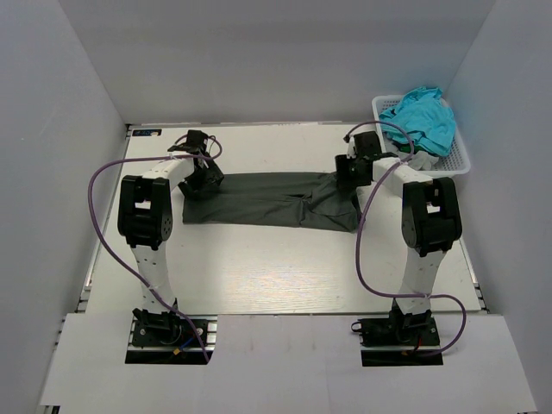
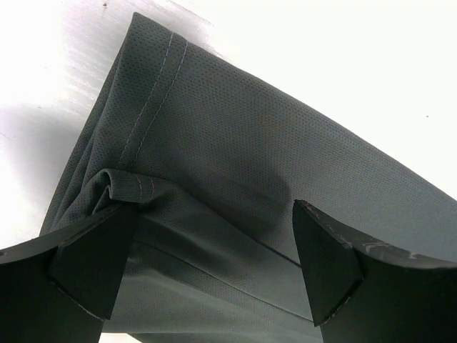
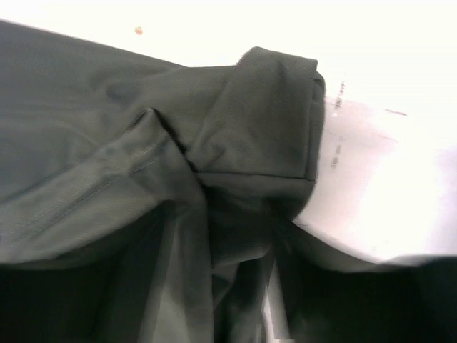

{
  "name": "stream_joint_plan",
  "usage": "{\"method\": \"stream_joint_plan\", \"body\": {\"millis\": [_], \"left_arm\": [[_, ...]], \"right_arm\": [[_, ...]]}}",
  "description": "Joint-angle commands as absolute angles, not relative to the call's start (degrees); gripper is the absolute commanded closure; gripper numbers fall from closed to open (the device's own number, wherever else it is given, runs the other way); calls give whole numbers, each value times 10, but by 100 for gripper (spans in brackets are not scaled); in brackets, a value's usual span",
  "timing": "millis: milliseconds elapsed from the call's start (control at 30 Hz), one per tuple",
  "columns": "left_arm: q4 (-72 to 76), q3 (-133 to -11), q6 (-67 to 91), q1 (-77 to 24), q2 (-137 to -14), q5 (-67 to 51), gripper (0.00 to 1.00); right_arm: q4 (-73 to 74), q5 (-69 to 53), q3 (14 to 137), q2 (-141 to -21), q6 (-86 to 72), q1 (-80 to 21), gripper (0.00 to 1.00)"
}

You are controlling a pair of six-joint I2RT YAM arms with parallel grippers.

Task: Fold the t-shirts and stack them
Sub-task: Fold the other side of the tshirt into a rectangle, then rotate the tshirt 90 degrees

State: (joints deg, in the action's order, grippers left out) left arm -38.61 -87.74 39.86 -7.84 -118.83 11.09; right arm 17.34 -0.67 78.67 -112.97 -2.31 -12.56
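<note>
Overhead: charcoal t-shirt (image 1: 267, 200), long flat strip | left wrist: left gripper (image 2: 211, 243) apart over hem | right gripper (image 1: 348, 177): cannot tell

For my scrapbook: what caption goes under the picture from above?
The left gripper and right gripper at the ends of a grey tee on the table; turquoise tee in the basket.

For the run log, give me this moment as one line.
grey t-shirt: folded strip across table | left gripper: open over its left end | right gripper: at right end, grip unclear | turquoise t-shirt: in basket
</note>
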Motion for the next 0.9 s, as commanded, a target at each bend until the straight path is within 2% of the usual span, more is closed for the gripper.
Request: {"method": "stream_joint_plan", "body": {"millis": [0, 33, 300, 467, 567, 733, 867], "left_arm": [[-409, -888, 389, -76, -1173, 120, 0], [-409, -895, 389, -76, -1161, 113, 0], [-381, -915, 355, -76, -1114, 97, 0], [-404, -968, 340, -81, -1165, 104, 0], [-410, -973, 340, -81, -1185, 91, 0], [-404, -898, 363, -81, -1191, 102, 0], [-423, -800, 418, -87, -1185, 123, 0]], "right_arm": [[184, -55, 821, -1087, -4, -127, 27], [183, -61, 820, -1077, -4, -128, 10], [167, -133, 727, -946, -70, -133, 10], [166, -100, 641, -917, -140, -145, 10], [159, -100, 612, -929, -155, -149, 10], [146, -114, 609, -961, -182, -152, 10], [184, -61, 669, -1037, -207, -150, 10]]}}
